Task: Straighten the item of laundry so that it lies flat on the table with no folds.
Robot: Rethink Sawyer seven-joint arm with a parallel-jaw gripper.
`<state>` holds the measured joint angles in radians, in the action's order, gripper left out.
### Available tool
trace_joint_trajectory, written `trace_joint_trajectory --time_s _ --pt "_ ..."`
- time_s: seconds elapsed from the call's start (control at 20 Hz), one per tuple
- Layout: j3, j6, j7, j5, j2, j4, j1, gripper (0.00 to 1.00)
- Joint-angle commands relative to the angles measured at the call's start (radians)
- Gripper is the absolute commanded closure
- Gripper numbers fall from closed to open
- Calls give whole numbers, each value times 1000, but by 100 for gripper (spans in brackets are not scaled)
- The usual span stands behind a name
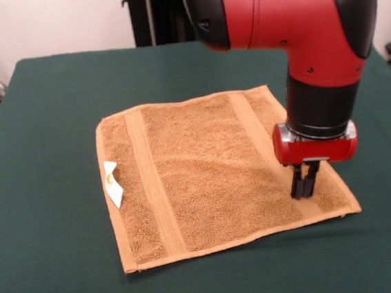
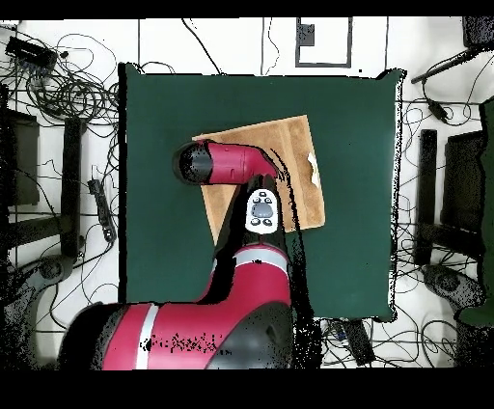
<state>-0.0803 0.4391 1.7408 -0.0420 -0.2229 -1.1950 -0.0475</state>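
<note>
The orange-yellow terry towel (image 1: pixel 205 173) lies spread out on the dark green table (image 1: pixel 48 202), nearly flat, with a soft crease running across its middle. Its white tag (image 1: pixel 112 184) sticks out at the left edge in the front view. My gripper (image 1: pixel 304 186) points straight down near the towel's front right corner, its dark fingers close together, the tips at or just above the cloth. In the overhead view the towel (image 2: pixel 294 159) shows partly under my red arm (image 2: pixel 227 162), and the gripper itself is hidden.
The table (image 2: pixel 357 125) has wide green margins round the towel on all sides. Cables, stands and equipment lie on the floor round the table (image 2: pixel 68 96). Part of my arm covers the bottom of the overhead view (image 2: pixel 193 333) at and left of the centre.
</note>
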Motion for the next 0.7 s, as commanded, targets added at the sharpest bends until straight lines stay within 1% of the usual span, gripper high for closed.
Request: trace_joint_trajectory --time_s 0.05,0.25,0.4,0.5,0.6,0.7 --pt "190 -260 -6 138 333 -90 66 100" --pt "134 -250 57 151 334 -67 23 100" --pt "89 -205 108 130 341 -41 -17 100" --pt "64 -206 132 123 346 -31 -37 100" --pt "53 -200 138 118 348 -25 -47 100" --pt "71 -173 123 108 340 -37 -29 100"
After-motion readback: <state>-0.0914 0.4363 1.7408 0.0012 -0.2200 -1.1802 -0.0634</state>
